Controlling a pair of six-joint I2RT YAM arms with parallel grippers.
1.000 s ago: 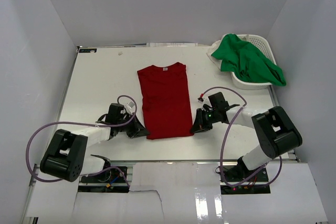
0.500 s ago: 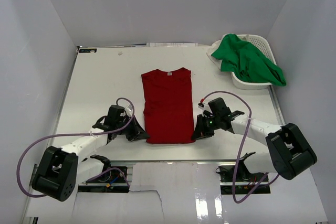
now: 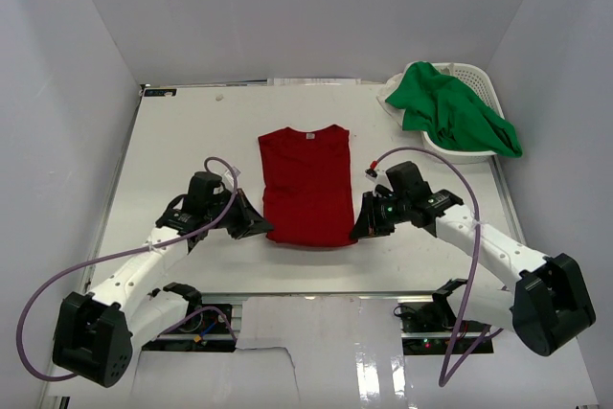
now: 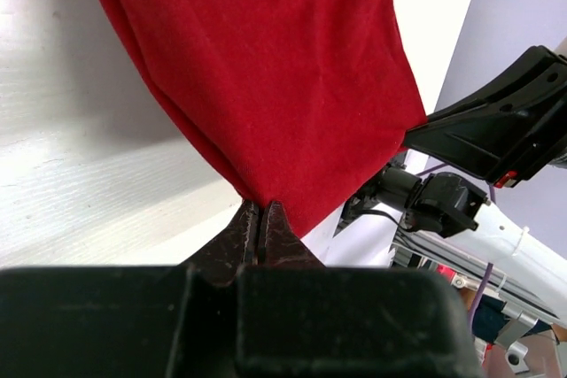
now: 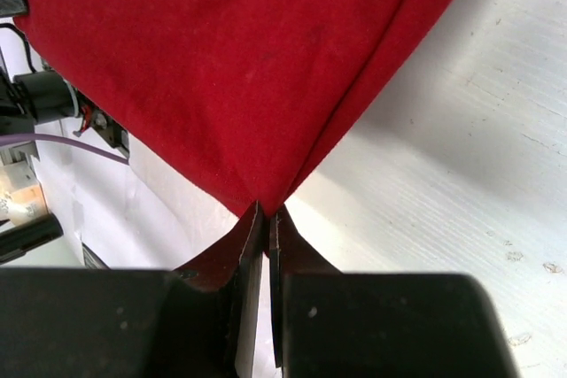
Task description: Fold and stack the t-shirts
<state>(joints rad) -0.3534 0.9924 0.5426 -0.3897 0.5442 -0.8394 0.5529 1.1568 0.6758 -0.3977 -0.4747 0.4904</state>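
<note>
While both near corners of the red shirt (image 3: 306,184) are pinched and raised off the table (image 3: 182,141), the fold turns on one line. The shirt's long axis runs straight away from the arms, with the hem nearest them and the collar (image 3: 308,133) at the far end. The left gripper (image 4: 259,219) is closed on the left hem corner, and in its wrist view the cloth spreads up and away from the tips. The right gripper (image 5: 266,219) is closed in the same way on the right hem corner. The hem spans between them, and the rest of the shirt lies flat at the table's middle, sleeves tucked in so that it reads as a narrow rectangle.

The cloth therefore lies ahead of both sets of jaws, toward the far wall. Each arm is nearer its own side, so neither needs to cross. The coming move is probably to carry the hem forward along that axis and lay it at the collar. That calls for both grippers to travel level and in step, or the fold will skew.

The green shirt (image 3: 450,112) is well apart, heaped over the basket (image 3: 482,72) at the far right corner, not yet folded.
</note>
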